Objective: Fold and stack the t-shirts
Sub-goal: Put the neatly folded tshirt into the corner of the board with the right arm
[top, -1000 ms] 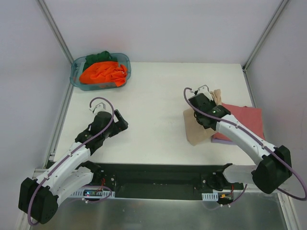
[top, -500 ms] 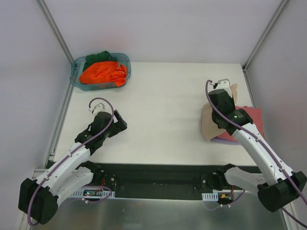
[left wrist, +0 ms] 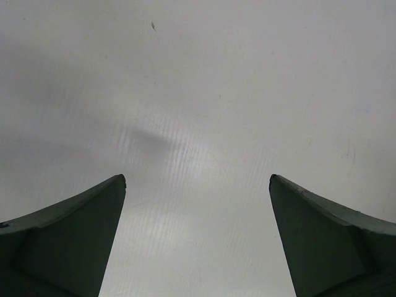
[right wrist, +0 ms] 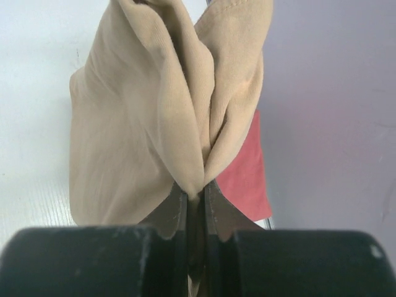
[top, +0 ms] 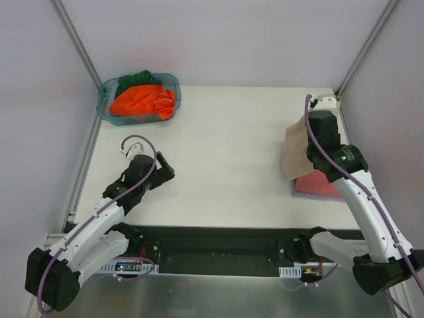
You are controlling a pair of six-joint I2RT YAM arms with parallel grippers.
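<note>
Stacking step: R gripper pinches soft tan-beige cotton t-shirt over dusty-red folded t-shirt at 3 o'clock; next: lower, release squarely; L gripper gapes empty.

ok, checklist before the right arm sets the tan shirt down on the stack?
1. Grip: right gripper shut on tan shirt, cloth pinched firmly: ok.
2. Fold: tan shirt hangs bunched, not flat: not ok.
3. Alignment: in the top view it hangs over the back-left part of the red shirt: not ok.
4. Stack: red shirt lies flat on lavender shirt: ok.
5. Left gripper open, holding nothing, far from the stack: ok.
</note>
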